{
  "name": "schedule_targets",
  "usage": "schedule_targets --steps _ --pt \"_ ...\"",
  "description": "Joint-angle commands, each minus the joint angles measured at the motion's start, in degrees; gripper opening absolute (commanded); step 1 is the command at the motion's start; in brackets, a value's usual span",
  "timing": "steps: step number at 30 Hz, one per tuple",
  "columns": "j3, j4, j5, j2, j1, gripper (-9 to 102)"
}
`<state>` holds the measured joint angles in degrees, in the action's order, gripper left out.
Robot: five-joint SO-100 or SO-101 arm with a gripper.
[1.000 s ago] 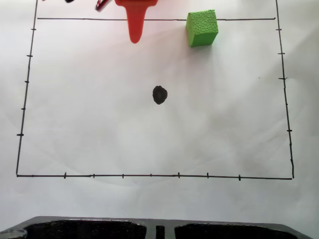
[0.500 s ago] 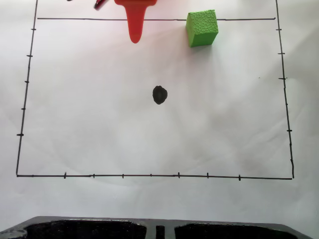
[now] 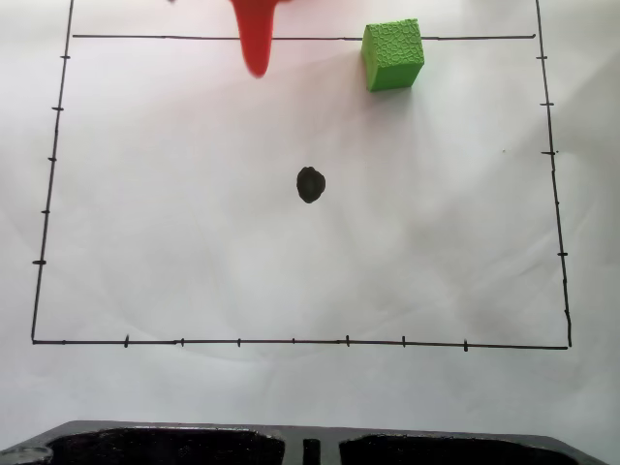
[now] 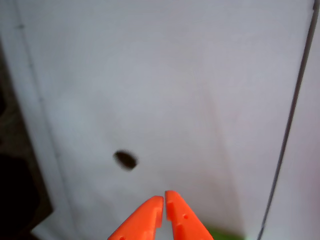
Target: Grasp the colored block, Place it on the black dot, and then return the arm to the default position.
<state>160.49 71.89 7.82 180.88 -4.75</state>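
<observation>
On the white paper (image 3: 194, 194), inside the ruled black frame (image 3: 291, 342), we see the colored block (image 3: 392, 55) near the top line in the fixed view, well apart from the black dot (image 3: 310, 184) at the middle. At the top edge the orange gripper (image 3: 257, 63) points down, left of the block. From the wrist view, its fingertips (image 4: 152, 207) sit pressed together, clenched on nothing (a sliver of green shows at the lower edge).

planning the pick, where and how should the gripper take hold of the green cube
Probably come down from above on the green cube and close the gripper across two opposite flat side faces. It sits flat on the white paper with open space all round, so either pair of faces looks reachable.
</observation>
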Motion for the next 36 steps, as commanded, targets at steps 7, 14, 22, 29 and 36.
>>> schedule_targets --steps 7,14,22,29,36 --pt "-23.0 6.5 11.6 -18.6 5.2 0" --pt "-35.7 17.6 23.8 -33.2 15.5 0" --pt "-40.5 24.5 30.8 -43.9 27.2 0" --pt "-40.3 24.6 31.5 -48.8 33.3 1" --pt "-40.4 24.6 30.1 -53.6 37.5 12"
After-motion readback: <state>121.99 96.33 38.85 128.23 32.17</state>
